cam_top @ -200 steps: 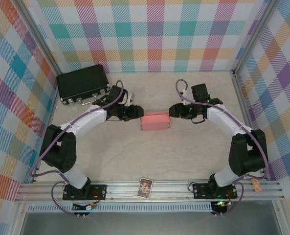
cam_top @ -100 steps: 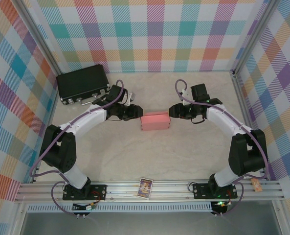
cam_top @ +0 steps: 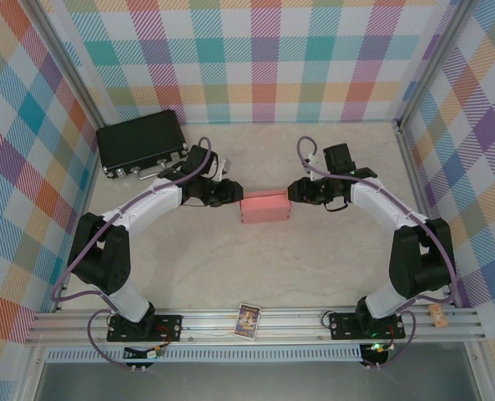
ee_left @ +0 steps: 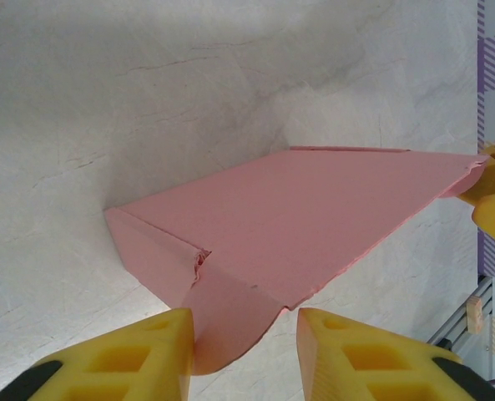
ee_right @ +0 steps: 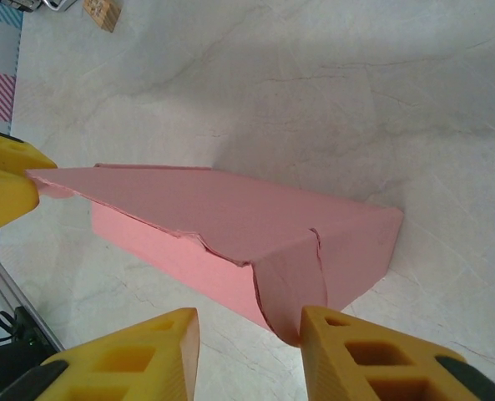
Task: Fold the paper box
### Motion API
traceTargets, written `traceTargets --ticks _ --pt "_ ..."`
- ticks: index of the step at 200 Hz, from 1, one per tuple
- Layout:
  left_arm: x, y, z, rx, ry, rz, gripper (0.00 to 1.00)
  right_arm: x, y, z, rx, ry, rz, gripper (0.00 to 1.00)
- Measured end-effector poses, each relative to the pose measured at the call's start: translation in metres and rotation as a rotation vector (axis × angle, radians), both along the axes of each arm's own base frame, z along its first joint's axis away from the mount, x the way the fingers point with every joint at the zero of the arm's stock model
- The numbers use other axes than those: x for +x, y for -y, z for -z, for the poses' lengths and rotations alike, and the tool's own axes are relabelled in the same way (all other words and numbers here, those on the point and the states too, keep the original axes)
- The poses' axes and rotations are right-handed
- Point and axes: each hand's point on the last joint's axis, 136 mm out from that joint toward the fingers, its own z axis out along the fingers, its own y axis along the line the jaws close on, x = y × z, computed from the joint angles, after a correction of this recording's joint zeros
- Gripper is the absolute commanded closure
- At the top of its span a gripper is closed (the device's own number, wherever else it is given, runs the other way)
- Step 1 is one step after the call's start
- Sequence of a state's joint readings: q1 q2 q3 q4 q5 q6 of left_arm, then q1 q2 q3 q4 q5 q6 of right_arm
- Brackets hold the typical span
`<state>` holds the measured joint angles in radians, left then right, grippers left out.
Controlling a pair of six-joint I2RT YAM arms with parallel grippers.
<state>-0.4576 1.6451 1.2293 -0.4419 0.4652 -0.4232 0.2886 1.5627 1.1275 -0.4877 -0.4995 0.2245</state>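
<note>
A part-folded salmon-pink paper box point(cam_top: 265, 207) lies right of a black case point(cam_top: 141, 142). The left gripper point(cam_top: 230, 194), fingers apart, straddles its case-side end flap; the right gripper point(cam_top: 295, 192), also spread, straddles the far flap.

Your right fingers point(ee_right: 372, 359) edge a touch closer onto the end of the paper box point(cam_top: 265, 207) ahead of them; behind the fingers, that arm's elbow point(cam_top: 418, 255) and cable loop point(cam_top: 300, 150) drift the same way.

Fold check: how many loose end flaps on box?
2. One flap at the paper box's left end, in the left claw; one at its right end, in the right claw. Others may be hidden.
</note>
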Motion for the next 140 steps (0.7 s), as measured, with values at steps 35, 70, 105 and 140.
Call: traceTargets --ticks 35,70,105,140 --pt "-0.0010 0.0013 -0.0006 -0.007 -0.004 0.005 0.67 -0.0008 -0.0012 -0.0002 0.006 -0.005 -0.003 0.66" --pt "-0.0021 0.0036 0.0001 -0.014 -0.014 0.009 0.69 -0.0021 -0.0037 0.0002 0.007 -0.007 -0.009 0.69" --pt "-0.0004 0.0067 0.0012 -0.020 -0.019 0.011 0.71 -0.0024 -0.0050 0.0035 0.007 -0.019 -0.011 0.70" --pt "0.0002 0.0074 0.0014 -0.023 -0.023 0.007 0.71 -0.0030 -0.0060 0.0036 0.007 -0.019 -0.014 0.71"
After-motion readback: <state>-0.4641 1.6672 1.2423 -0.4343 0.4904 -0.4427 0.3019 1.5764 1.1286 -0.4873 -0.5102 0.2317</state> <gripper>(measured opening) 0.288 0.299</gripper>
